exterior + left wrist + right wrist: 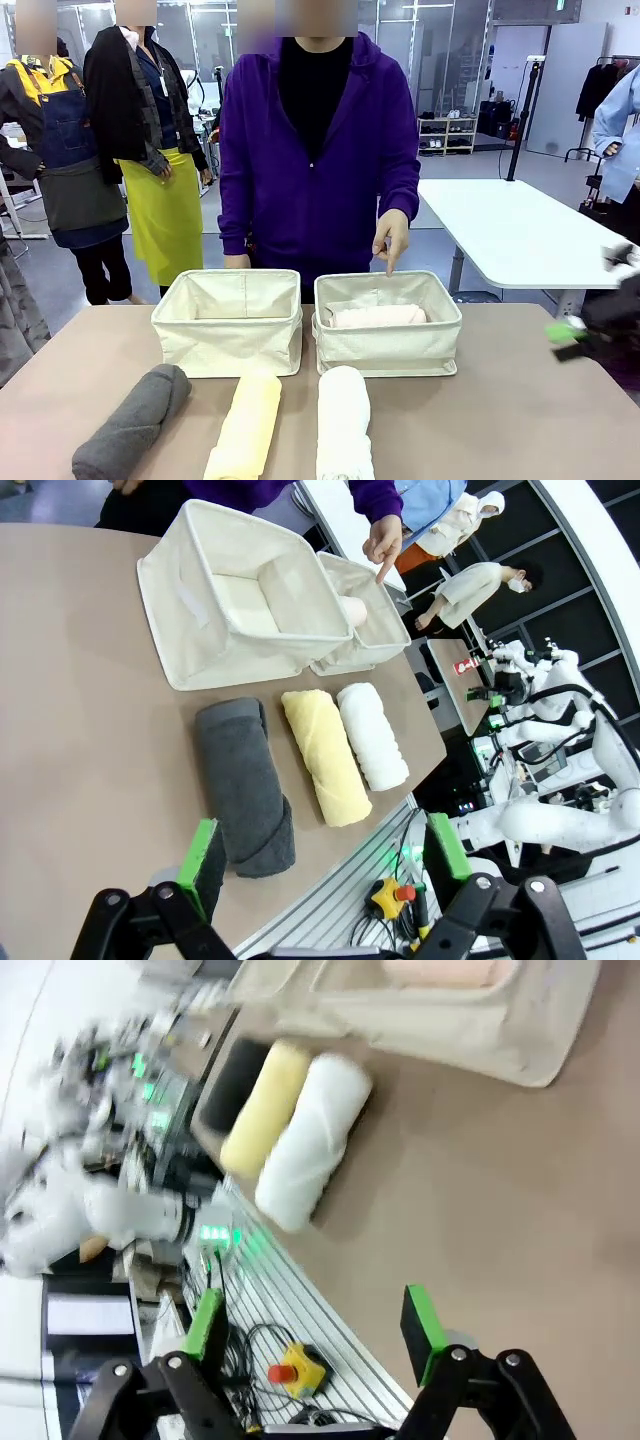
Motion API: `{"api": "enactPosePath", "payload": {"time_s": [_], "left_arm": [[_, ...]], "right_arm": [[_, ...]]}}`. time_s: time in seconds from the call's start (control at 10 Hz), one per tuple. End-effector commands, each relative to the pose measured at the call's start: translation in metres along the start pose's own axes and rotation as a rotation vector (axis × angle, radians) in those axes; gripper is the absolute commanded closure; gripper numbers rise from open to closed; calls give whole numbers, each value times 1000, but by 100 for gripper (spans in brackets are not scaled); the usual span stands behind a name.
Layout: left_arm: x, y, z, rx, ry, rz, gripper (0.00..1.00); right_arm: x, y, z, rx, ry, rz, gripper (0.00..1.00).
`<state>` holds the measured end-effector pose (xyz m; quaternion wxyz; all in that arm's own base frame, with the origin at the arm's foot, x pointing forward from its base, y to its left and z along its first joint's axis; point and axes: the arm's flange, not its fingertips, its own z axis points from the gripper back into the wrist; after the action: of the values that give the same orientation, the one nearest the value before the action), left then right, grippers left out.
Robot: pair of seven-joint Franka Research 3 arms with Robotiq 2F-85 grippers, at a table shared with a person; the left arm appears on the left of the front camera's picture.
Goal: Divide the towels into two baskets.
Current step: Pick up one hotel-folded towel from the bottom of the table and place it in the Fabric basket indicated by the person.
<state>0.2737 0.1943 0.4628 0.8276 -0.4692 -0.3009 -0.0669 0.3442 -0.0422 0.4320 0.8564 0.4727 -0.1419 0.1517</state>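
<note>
Left claw (325, 852) and right claw (312, 1322) gape empty (grey towel (132, 421), yellow towel (246, 425), white towel (343, 420) point toward baskets (226, 345) (388, 350)).

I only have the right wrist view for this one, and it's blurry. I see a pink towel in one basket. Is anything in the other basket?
Observer: No. In the front view the left basket has no towel in it. The pink towel lies in the right basket.
Operator: Is the person doing anything?
Observer: Yes, a hand points one finger down at the right basket's far rim.
Operator: And the left arm?
Observer: Its fingers stand open over the table near the grey towel, holding nothing.
</note>
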Motion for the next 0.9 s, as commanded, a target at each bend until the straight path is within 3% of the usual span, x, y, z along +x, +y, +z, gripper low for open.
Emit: {"api": "enactPosePath", "payload": {"time_s": [0.0, 0.3, 0.8], "left_arm": [[1, 0, 3, -25, -18, -20, 0], [1, 0, 3, -25, -18, -20, 0], [1, 0, 3, -25, -18, -20, 0]], "right_arm": [[-4, 49, -88, -119, 6, -130, 12], [9, 104, -185, -244, 82, -122, 12], [-7, 141, -291, -549, 213, -95, 12]]}}
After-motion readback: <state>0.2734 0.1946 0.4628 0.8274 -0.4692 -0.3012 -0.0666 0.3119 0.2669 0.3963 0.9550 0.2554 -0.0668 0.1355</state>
